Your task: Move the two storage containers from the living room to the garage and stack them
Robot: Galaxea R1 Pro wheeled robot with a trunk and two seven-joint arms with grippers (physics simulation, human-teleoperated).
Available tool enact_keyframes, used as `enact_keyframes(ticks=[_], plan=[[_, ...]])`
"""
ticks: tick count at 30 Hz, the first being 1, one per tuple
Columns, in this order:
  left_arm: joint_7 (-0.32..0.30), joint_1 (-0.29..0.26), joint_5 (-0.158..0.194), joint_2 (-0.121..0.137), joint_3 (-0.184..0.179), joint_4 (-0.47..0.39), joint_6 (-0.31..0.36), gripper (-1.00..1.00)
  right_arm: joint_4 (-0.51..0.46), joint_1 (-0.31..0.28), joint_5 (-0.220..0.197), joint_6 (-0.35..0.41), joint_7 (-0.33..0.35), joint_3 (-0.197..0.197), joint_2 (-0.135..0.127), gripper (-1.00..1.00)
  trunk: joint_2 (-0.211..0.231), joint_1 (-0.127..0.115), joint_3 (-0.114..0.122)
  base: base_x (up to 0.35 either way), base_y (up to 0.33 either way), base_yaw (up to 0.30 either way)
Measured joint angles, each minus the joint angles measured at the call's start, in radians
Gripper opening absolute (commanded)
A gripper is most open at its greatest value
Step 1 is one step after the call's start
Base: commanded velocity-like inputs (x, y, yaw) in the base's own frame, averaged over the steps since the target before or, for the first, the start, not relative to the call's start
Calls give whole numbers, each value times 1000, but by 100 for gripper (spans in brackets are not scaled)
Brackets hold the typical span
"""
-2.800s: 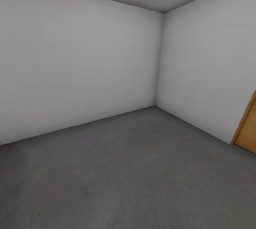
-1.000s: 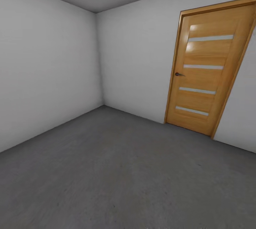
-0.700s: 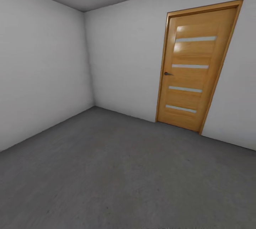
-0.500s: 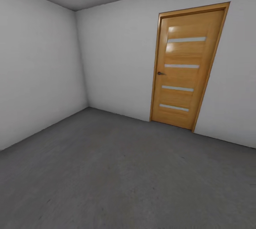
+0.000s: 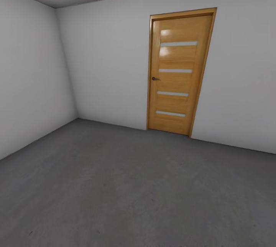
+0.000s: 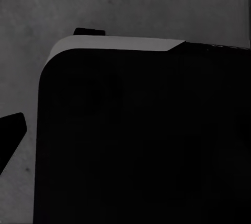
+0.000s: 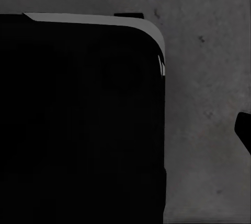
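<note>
I am in the garage, facing a pale grey wall (image 5: 103, 66) above the dark, mottled concrete floor (image 5: 138, 189). The two storage containers are out of view. In the left wrist view a large black rounded part of my own body (image 6: 141, 140) lies over the concrete floor (image 6: 130, 4), with a small dark tip (image 6: 10, 135) at the frame's edge. The right wrist view has the same black body (image 7: 78, 119), the floor (image 7: 209, 104) and a dark tip (image 7: 243, 130). Neither view lets me judge how the jaws stand.
A shut orange-brown wooden door (image 5: 176, 72) with several pale horizontal strips and a dark handle (image 5: 155, 79) stands in the far wall. A room corner (image 5: 65, 66) lies to its left. Open concrete stretches from me to the door.
The head view has swung to the right: the door came in from the right edge and now sits near the middle, and the room corner slid left. Nothing in the room itself moved.
</note>
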Motion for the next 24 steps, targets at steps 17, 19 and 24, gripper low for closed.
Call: enact_keyframes(ticks=[17, 19, 24], plan=[[0, 0, 0, 0, 0, 0, 1, 100, 0, 0, 3, 0, 1, 1, -1, 100, 0, 0, 0, 23, 0, -282], [1, 0, 0, 0, 0, 0, 2, 100, 0, 0, 3, 2, 1, 2, -1, 100, 0, 0, 0, 224, 0, -122], [7, 0, 1, 0, -1, 1, 4, 100, 0, 0, 2, 6, 1, 5, -1, 100, 0, -1, 0, 297, 0, -32]])
